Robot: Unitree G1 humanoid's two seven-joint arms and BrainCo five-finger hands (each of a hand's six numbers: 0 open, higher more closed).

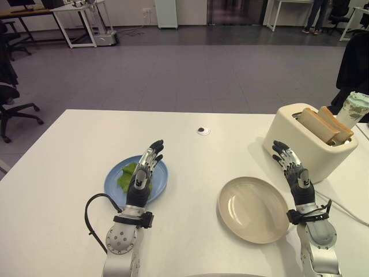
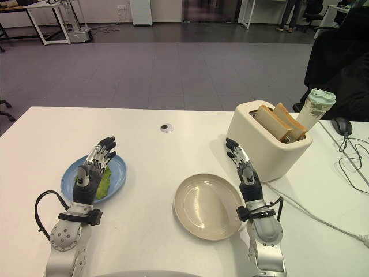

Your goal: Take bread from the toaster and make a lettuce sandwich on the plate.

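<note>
Landmark: the empty cream plate (image 1: 253, 209), near the front edge of the table (image 1: 190, 167).

Right hand (image 1: 295, 172) sits just right of the plate, between it and the toaster (image 1: 305, 147). Its fingers are straight, slightly apart and hold nothing. The placement appears suited to a reach for the bread.

Left hand (image 1: 141, 176) is well left of the plate, over a blue dish (image 1: 112, 184) carrying the lettuce (image 1: 127, 174). Its fingers are extended, spread and empty, seemingly staged for the filling.

Bread (image 1: 323, 124): two slices stand in the toaster slots, behind and right of the plate. They lean together, with pale faces, tan crusts and tops proud of the housing.

Nothing lies on the plate, and no step appears complete.
</note>
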